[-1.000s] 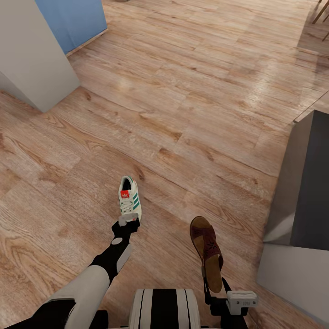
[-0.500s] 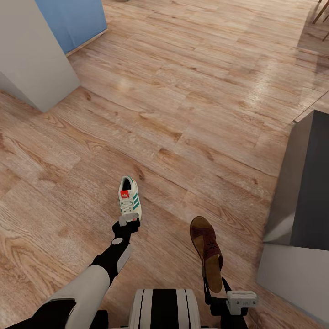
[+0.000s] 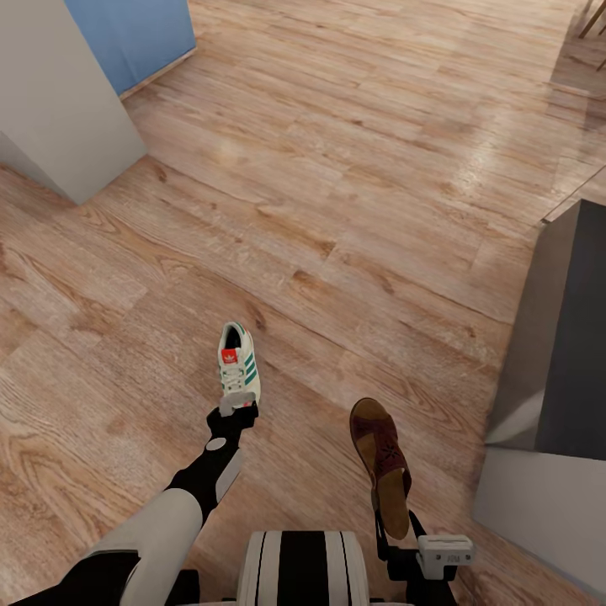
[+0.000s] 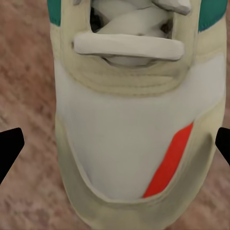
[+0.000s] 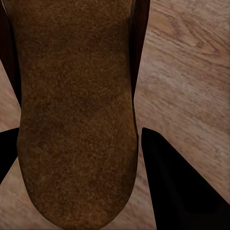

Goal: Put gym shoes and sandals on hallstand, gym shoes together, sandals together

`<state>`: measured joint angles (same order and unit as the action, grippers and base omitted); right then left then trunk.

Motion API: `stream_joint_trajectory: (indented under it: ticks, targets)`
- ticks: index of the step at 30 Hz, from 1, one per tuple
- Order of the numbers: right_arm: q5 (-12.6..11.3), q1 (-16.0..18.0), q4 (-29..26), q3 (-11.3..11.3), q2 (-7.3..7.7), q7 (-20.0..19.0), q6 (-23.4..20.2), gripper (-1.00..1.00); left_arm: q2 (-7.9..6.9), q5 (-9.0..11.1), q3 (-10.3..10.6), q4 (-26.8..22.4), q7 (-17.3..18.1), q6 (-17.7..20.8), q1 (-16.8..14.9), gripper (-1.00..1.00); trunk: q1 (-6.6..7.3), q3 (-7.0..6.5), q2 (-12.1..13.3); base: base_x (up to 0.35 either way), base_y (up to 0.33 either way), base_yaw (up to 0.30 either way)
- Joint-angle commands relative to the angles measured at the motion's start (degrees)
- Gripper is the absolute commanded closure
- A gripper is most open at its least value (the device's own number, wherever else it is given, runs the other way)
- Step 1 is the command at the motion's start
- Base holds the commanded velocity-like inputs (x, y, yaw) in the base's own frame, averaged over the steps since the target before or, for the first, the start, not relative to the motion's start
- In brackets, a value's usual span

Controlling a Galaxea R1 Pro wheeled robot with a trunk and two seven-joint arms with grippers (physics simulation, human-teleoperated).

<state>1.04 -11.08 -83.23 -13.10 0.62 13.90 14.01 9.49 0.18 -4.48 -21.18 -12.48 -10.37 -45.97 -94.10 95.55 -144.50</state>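
The left pincer (image 3: 236,410) stood open around one gym shoe's toe, the right pincer (image 3: 392,523) gripped one sandal (image 3: 381,461) by its heel, the sandal held above the corridor floor (image 3: 353,168), the gym shoe still on it and apparently about to be gripped.

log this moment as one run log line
stage: grasp of gym shoe | left end effector: open around gym shoe | right end effector: shut on sandal | corridor floor: gym shoe on it, sandal above it
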Motion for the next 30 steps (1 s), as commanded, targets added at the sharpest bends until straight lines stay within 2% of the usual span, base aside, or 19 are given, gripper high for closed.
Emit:
stream_joint_trajectory:
  ticks: [1, 27, 28, 30]
  targets:
    - [-0.16, 0.0, 0.0, 0.0, 0.0, -0.1, 0.05, 1.0, 0.0, 0.0, -0.02, 0.0, 0.0, 0.0, 0.0, -1.0, 0.0, 0.04, 0.0, 0.0, 0.0, 0.0]
    - [-0.24, 0.02, 0.0, 0.01, 0.0, -0.1, 0.05, 1.0, 0.0, 0.0, -0.03, 0.0, 0.0, 0.0, 0.0, -1.0, 0.0, 0.28, 0.0, 0.0, 0.0, 0.0]
    - [-0.24, 0.02, 0.0, 0.01, 0.0, -0.1, 0.05, 1.0, 0.0, 0.0, -0.02, 0.0, 0.0, 0.0, 0.0, 1.0, 0.0, 0.28, 0.0, 0.0, 0.0, 0.0]
    - [-0.24, 0.01, 0.0, 0.01, 0.0, -0.1, 0.05, 1.0, 0.0, 0.0, -0.01, 0.0, 0.0, 0.0, 0.0, 1.0, 0.0, 0.28, 0.0, 0.0, 0.0, 0.0]
